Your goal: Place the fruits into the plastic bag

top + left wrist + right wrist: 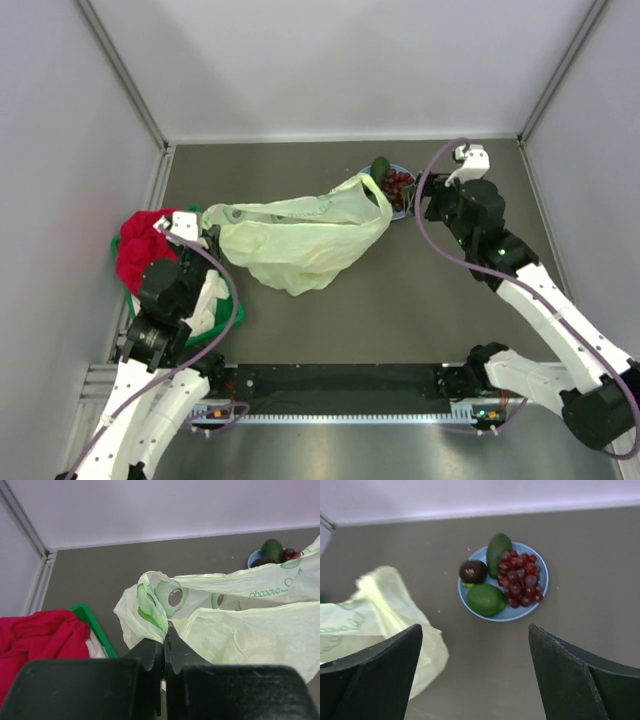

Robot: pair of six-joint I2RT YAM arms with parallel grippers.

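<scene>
The pale yellow-green plastic bag hangs from my left gripper over mid-table, its right end raised clear of the blue plate. My left gripper is shut on the bag's left handle, seen pinched between the jaws in the left wrist view. On the plate lie a green avocado, a dark red grape bunch, a small dark fruit and a round green fruit. No orange-yellow citrus shows. My right gripper is open and empty, hovering just short of the plate.
A green basket with a red cloth and white cloths sits at the left edge, under my left arm. Grey walls enclose the table on three sides. The bag's right end lies left of the right gripper.
</scene>
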